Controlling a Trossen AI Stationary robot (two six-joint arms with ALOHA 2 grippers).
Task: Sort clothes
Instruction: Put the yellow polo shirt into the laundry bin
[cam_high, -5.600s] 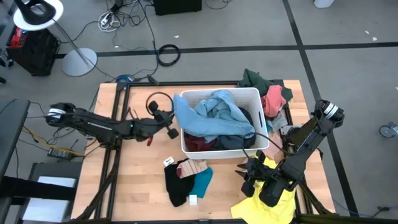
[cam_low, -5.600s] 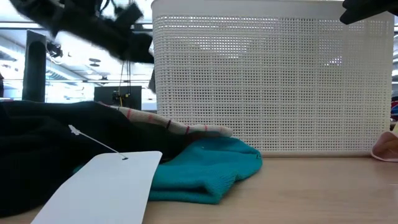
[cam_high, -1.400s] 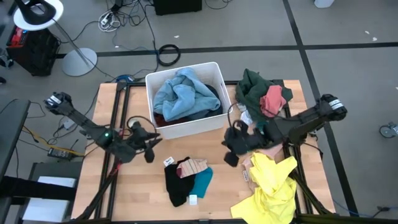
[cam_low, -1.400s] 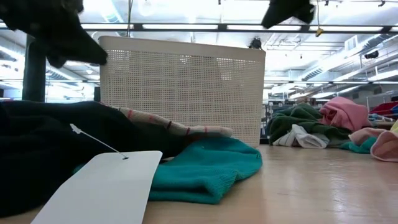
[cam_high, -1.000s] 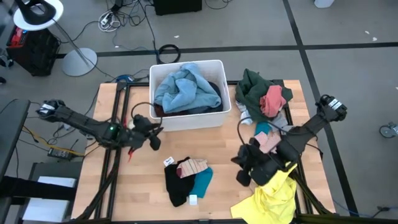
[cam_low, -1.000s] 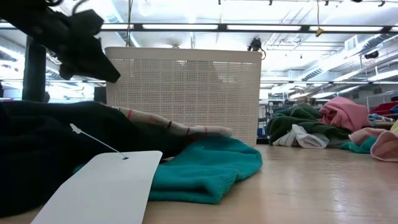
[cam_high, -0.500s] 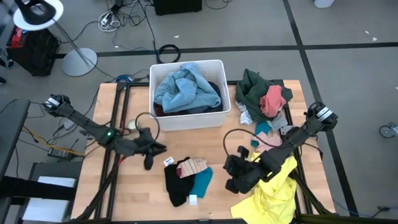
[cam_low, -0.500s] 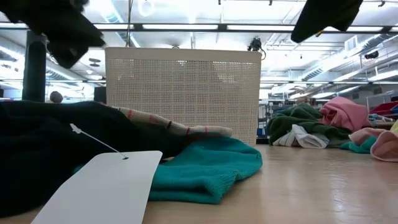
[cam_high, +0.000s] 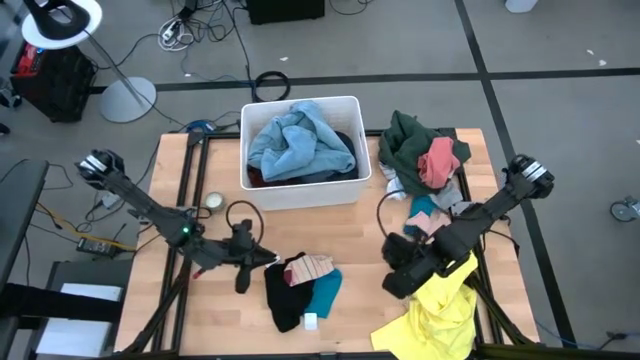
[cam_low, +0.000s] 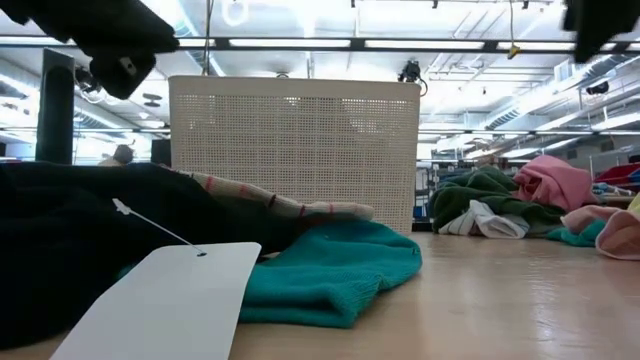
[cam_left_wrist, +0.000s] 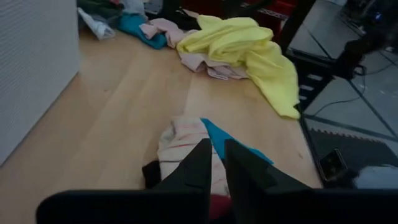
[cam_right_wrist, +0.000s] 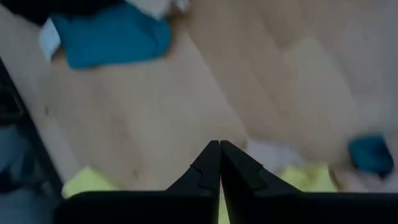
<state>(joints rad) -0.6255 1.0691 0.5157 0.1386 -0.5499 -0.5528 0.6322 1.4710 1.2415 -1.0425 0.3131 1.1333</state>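
A small pile of clothes lies at the table's near middle: a black garment (cam_high: 283, 295), a beige striped one (cam_high: 310, 268) and a teal one (cam_high: 325, 292). My left gripper (cam_high: 265, 262) hovers just left of this pile, fingers nearly together (cam_left_wrist: 217, 163), holding nothing. My right gripper (cam_high: 395, 280) is shut and empty above bare wood, beside the yellow garment (cam_high: 435, 312). The white bin (cam_high: 300, 195) at the far middle holds light blue clothes (cam_high: 298, 145). Dark green (cam_high: 410, 135) and pink (cam_high: 440, 160) garments are heaped at the far right.
A white tag (cam_low: 160, 300) lies on the black garment close to the low camera. Small teal and pale pieces (cam_high: 425, 212) lie between the far-right heap and the yellow garment. Bare wood shows at the table's left and between the two near piles.
My left gripper has gone toward the table's near edge, from the bin's left side to the small pile's left side. My right gripper has swung a little left and back again near the yellow garment. The clothes on the table have mostly kept still, but the bin has moved left and farther back.
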